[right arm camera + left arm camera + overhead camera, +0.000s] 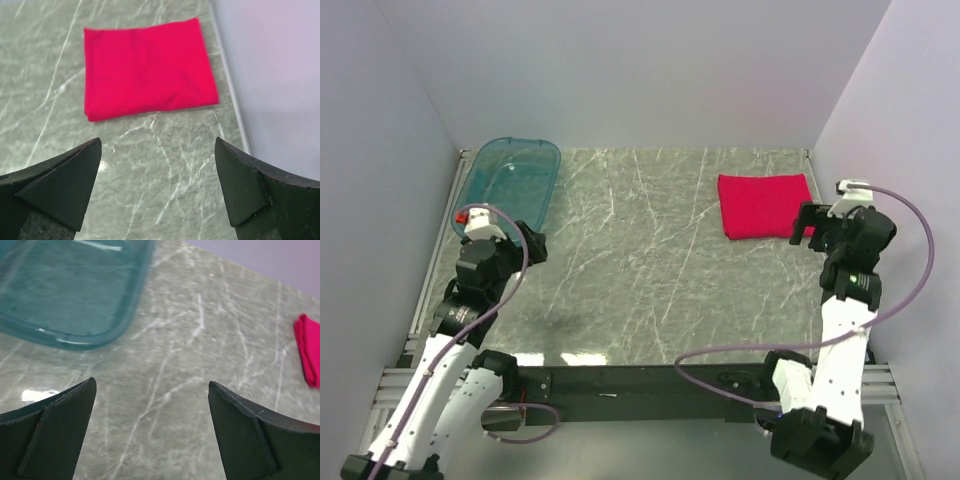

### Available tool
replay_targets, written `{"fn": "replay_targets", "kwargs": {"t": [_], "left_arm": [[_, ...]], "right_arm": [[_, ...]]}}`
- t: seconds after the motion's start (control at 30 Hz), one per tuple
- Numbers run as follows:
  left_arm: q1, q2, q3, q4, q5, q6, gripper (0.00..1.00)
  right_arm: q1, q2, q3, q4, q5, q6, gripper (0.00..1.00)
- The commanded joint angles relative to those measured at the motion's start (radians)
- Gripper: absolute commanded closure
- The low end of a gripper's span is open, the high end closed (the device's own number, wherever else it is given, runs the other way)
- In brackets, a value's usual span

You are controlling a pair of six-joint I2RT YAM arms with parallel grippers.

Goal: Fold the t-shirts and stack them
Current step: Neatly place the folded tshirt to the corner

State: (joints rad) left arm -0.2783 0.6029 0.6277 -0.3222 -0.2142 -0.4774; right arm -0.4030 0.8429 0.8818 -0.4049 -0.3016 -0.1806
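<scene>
the left gripper stands spread wide over the table, holding nothing; the teal tub ahead is partly cut off. the right gripper gapes equally wide, empty, just short of the folded red t-shirt near the table's right edge.

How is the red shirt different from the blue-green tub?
The t-shirt is solid bright red; the tub is see-through teal. The t-shirt is folded into a flat rectangle; the tub is a rounded tray with a raised rim. The t-shirt lies at the far right of the table; the tub sits in the far left corner. Both rest on the table, with nothing touching them.
</scene>
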Motion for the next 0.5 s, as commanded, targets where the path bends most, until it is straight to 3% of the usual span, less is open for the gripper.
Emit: {"fn": "replay_targets", "kwargs": {"t": [0.0, 0.2, 0.47], "left_arm": [[0.129, 0.031, 0.024, 0.003, 0.113, -0.010, 0.00], [0.156, -0.035, 0.044, -0.015, 0.096, 0.097, 0.01], [0.156, -0.103, 0.041, -0.040, 0.116, 0.143, 0.00]], "right_arm": [[-0.008, -0.111, -0.036, 0.043, 0.111, 0.130, 0.00], [-0.008, -0.275, -0.099, 0.052, 0.174, 0.174, 0.00], [-0.010, -0.295, -0.099, 0.025, 0.185, 0.205, 0.00]]}}
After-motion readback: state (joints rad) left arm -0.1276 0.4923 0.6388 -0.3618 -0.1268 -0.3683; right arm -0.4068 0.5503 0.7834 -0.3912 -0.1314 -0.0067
